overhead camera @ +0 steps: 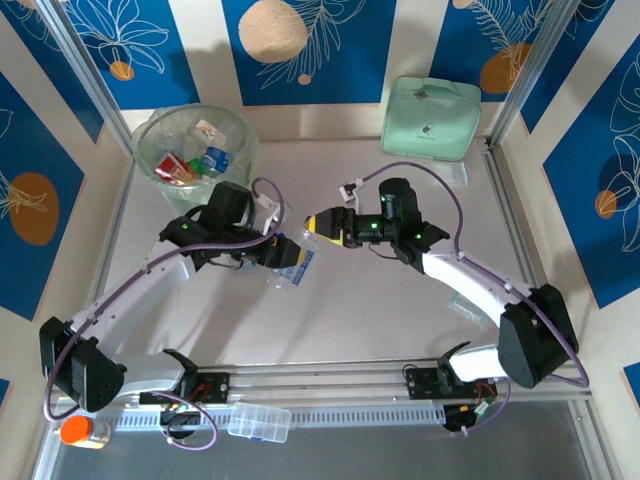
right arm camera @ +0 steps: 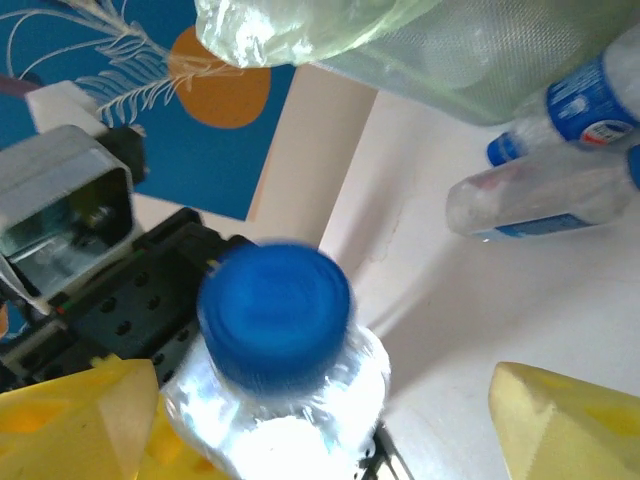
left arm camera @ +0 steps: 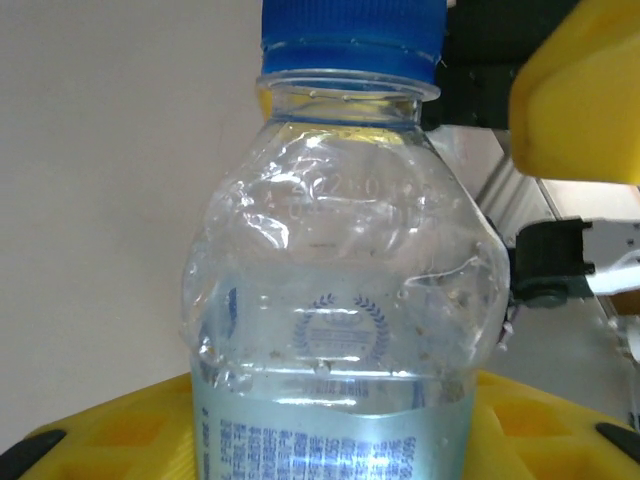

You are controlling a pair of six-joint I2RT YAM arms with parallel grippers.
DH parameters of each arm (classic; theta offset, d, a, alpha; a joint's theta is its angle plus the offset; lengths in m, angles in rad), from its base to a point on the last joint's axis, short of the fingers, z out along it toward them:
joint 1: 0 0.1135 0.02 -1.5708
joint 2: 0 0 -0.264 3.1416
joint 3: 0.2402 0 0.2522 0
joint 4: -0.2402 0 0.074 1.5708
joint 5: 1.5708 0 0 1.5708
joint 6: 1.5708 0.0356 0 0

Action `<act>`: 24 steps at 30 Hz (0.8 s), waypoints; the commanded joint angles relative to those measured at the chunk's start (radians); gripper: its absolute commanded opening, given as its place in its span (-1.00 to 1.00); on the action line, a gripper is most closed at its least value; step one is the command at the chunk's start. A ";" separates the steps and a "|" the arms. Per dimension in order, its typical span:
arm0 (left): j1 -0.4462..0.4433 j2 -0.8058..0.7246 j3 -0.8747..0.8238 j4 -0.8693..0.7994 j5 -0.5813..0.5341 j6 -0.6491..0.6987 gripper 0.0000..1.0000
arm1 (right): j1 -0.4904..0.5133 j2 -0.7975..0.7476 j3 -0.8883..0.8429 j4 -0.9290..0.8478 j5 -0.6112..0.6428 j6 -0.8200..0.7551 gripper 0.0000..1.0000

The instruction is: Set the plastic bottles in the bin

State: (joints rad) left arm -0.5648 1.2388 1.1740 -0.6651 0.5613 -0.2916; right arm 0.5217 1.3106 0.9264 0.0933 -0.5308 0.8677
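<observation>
A crushed clear bottle (left arm camera: 335, 280) with a blue cap (left arm camera: 350, 35) and a pale blue label stands between the yellow fingers (left arm camera: 110, 430) of my left gripper (left arm camera: 330, 440), which is shut on its lower body. From above, this bottle (overhead camera: 296, 266) hangs over the table's middle in the left gripper (overhead camera: 283, 258). My right gripper (overhead camera: 318, 226) faces it from the right, open. In the right wrist view the blue cap (right arm camera: 275, 310) sits between the spread yellow fingers (right arm camera: 565, 420) of the right gripper (right arm camera: 320, 425). The bin (overhead camera: 195, 148) at the back left holds several bottles.
Two more clear bottles with blue labels (right arm camera: 545, 195) lie on the table beside the bin's wall (right arm camera: 470, 60). A mint-green pouch (overhead camera: 432, 117) rests at the back right. A flat clear lidded box (overhead camera: 259, 422) and an orange-capped container (overhead camera: 82, 432) sit by the front rail.
</observation>
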 commanded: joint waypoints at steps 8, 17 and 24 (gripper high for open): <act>0.087 -0.132 0.223 0.004 -0.408 -0.155 -0.23 | 0.000 -0.176 0.055 -0.270 0.333 -0.123 0.70; 0.277 0.008 0.457 -0.029 -0.581 -0.380 -0.34 | 0.032 -0.188 0.037 -0.318 0.373 -0.130 0.68; 0.358 0.149 0.653 -0.066 -0.733 -0.387 -0.37 | 0.067 -0.193 0.018 -0.319 0.388 -0.158 0.68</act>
State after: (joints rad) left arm -0.2348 1.3590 1.7493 -0.7097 -0.0917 -0.6647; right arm 0.5728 1.1351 0.9646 -0.2089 -0.1627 0.7444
